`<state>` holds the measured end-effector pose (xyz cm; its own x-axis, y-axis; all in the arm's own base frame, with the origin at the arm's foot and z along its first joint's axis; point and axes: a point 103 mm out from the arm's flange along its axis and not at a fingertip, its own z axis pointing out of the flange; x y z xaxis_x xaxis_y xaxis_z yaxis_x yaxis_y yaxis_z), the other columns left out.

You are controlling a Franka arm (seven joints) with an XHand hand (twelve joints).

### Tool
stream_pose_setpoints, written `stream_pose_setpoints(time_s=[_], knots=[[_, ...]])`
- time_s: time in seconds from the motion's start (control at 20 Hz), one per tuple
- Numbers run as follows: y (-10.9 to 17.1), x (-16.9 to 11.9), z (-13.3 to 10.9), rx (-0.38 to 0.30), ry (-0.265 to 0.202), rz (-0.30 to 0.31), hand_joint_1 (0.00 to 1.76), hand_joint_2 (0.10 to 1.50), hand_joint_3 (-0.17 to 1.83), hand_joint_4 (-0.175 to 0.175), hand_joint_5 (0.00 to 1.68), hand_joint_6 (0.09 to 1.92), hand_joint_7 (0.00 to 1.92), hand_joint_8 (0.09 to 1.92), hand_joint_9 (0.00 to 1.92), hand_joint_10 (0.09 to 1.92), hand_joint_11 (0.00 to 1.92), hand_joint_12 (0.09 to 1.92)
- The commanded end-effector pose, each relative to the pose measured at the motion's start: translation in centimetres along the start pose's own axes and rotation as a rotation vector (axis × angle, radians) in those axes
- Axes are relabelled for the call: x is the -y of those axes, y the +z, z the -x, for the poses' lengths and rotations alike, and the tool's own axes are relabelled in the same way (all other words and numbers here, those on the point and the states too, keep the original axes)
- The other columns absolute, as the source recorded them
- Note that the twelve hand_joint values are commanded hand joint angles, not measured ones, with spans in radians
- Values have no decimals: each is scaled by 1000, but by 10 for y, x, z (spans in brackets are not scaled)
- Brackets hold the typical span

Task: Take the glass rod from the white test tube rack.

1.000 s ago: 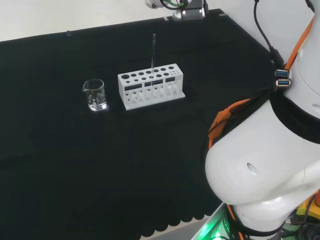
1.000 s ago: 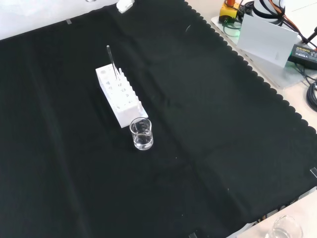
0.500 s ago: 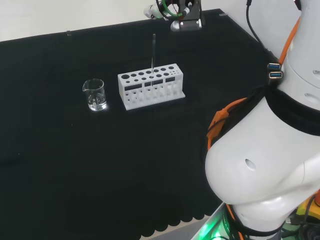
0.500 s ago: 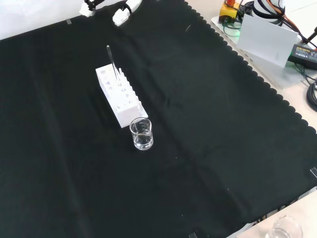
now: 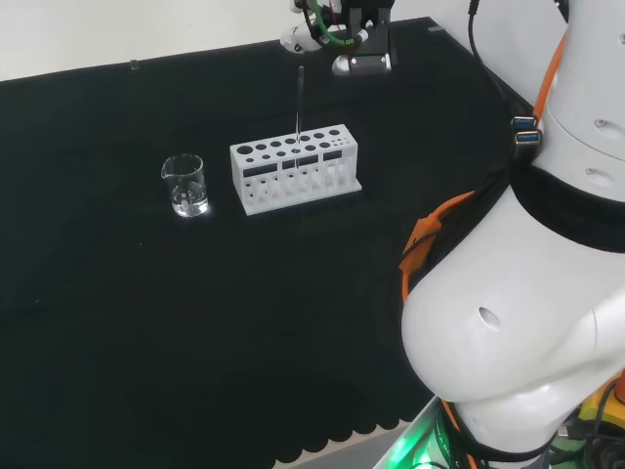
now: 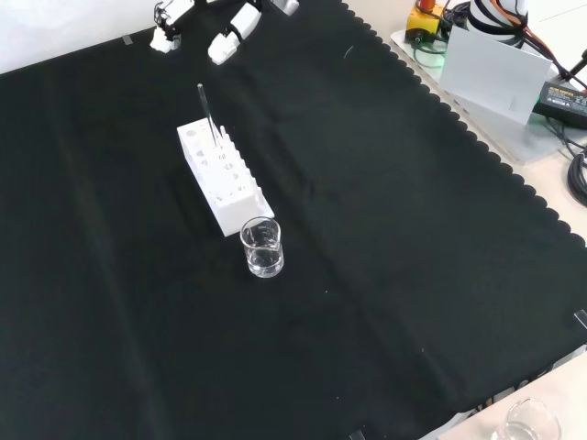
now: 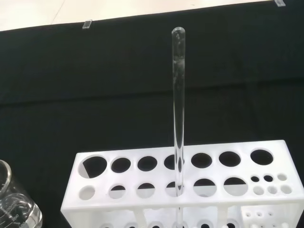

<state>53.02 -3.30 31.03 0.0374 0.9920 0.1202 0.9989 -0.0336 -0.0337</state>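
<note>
Hand [image 6: 229, 32] (top edge) mostly cut off

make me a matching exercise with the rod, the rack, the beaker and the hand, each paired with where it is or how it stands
Things:
1. glass rod
2. white test tube rack
3. beaker
4. hand

Descriptions:
A. at the front view's top edge, apart from everything
B. on the cloth, left of the rack in the head view
C. upright in a rack hole
D. on the cloth, holding the rod

Pairs: 1-C, 2-D, 3-B, 4-A

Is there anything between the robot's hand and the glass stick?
No. In the front view only bare black cloth separates the hand from the glass rod, which stands upright in the white rack.
</note>
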Motion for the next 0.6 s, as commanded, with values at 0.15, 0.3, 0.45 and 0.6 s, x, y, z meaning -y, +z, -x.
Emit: stream_pose_setpoints(time_s=[0.15, 0.3, 0.45, 0.6], knots=[[27, -7, 0, -2, -5, -37, 675, 1178, -175, -146, 407, 134, 396, 862, 566, 752, 366, 1354], [31, -7, 0, 0, -1, -46, 672, 1180, -175, -146, 409, 139, 400, 861, 572, 750, 371, 1354], [34, -7, 0, 6, -2, -57, 670, 1183, -175, -145, 411, 144, 404, 860, 576, 748, 374, 1353], [41, -7, -1, 4, 0, -64, 668, 1186, -175, -144, 412, 149, 408, 859, 580, 746, 378, 1352]])
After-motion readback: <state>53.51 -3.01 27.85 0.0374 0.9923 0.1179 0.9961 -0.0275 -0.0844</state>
